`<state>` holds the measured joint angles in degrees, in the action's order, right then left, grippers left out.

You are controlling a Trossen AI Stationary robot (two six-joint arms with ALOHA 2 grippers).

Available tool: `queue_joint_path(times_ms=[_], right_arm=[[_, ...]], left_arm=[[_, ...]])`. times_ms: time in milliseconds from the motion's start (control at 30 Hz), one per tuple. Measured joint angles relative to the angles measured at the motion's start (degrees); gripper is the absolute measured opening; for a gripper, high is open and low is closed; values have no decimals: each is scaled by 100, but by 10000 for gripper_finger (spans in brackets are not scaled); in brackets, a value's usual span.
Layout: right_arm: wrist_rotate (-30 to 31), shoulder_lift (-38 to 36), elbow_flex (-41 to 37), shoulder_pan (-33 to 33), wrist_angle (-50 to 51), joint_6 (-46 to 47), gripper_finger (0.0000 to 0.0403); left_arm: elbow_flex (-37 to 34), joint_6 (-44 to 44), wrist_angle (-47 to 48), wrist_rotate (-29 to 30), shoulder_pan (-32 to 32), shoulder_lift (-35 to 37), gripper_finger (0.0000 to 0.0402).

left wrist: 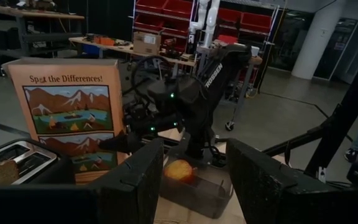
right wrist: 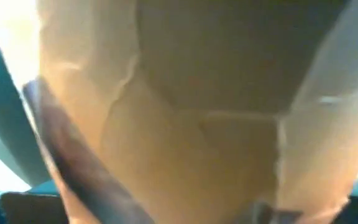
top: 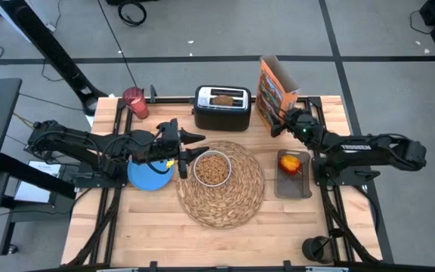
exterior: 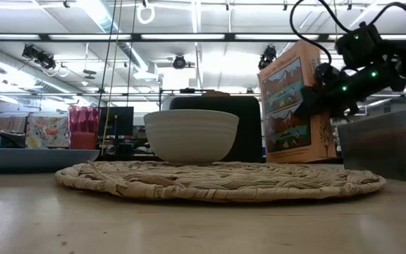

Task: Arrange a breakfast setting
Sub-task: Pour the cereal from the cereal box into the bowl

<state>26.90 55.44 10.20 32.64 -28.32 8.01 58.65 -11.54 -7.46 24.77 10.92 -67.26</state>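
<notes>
Breakfast things were spread over the wooden table (top: 149,234). A round woven placemat (top: 225,198) lay at the table's middle, and a white bowl (top: 212,168) filled with brown cereal stood on its rear left part. Just left of the placemat lay a small blue plate (top: 146,175), partly under the left arm. A translucent pink-red cup (top: 135,102) stood at the rear left corner. Behind the placemat stood a black toaster (top: 222,108) with a toast slice (top: 223,98) in its slot. Right of the toaster stood an open orange cereal box (top: 272,91). A red apple (top: 290,162) sat in a grey translucent tray (top: 293,189) just right of the placemat.

The left gripper (top: 192,147) hung high above the table, its jaws partly parted and holding nothing that could be seen. The right gripper (top: 278,127) was at the near side of the cereal box; whether its jaws gripped the box or stood apart could not be told. The right wrist view was filled by the box's cardboard.
</notes>
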Motion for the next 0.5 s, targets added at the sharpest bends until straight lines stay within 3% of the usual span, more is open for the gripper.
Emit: queue_joint_path(times_ms=[200,500], right_arm=[[-226,-537,511,-7,1616,303,374],[-436,-1282,1124,-121,3753,834,374]], left_arm=[[2,-19,2,-95,0,0,181],[2,-27,2,-205,0,0,181]])
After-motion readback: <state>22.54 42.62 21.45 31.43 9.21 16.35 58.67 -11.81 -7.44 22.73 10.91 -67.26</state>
